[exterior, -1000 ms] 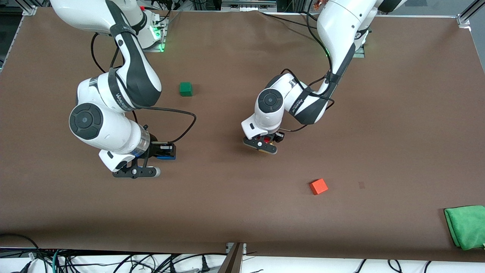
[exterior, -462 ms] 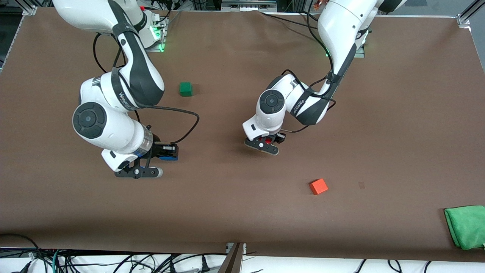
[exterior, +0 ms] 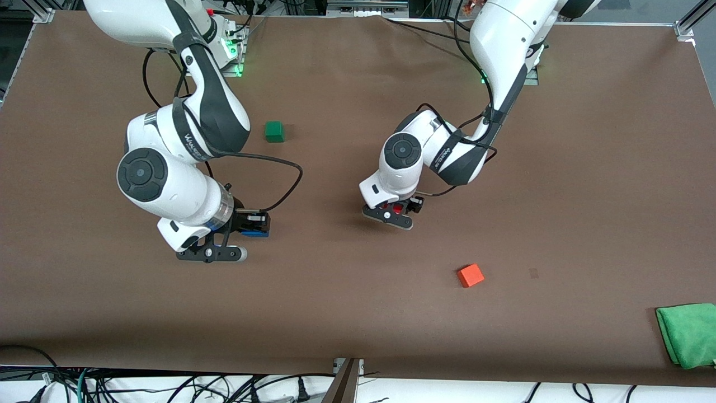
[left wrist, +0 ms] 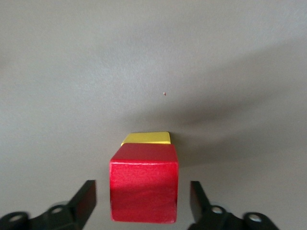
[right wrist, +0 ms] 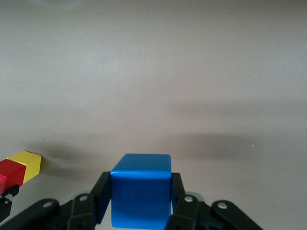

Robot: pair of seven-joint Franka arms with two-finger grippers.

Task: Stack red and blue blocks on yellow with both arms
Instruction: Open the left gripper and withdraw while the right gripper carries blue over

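The red block (left wrist: 144, 184) and blue block (right wrist: 141, 190) look smooth with a soft satin sheen, the yellow block (left wrist: 146, 138) matt, the brown counter (exterior: 559, 196) matt and felt-like, the green cloth (exterior: 687, 333) soft and fuzzy.

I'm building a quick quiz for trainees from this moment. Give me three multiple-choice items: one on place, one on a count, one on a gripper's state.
1. What does the red cube rest on?
A) the yellow cube
B) the green cloth
C) the orange cube

2. How many cubes lie alone on the table?
A) one
B) two
C) four

3. What is the right gripper doing?
A) standing open
B) gripping the blue cube
C) gripping the green cube

Answers:
1 A, yellow shows beneath red.
2 B, green cube and orange cube.
3 B, fingers press both blue sides.
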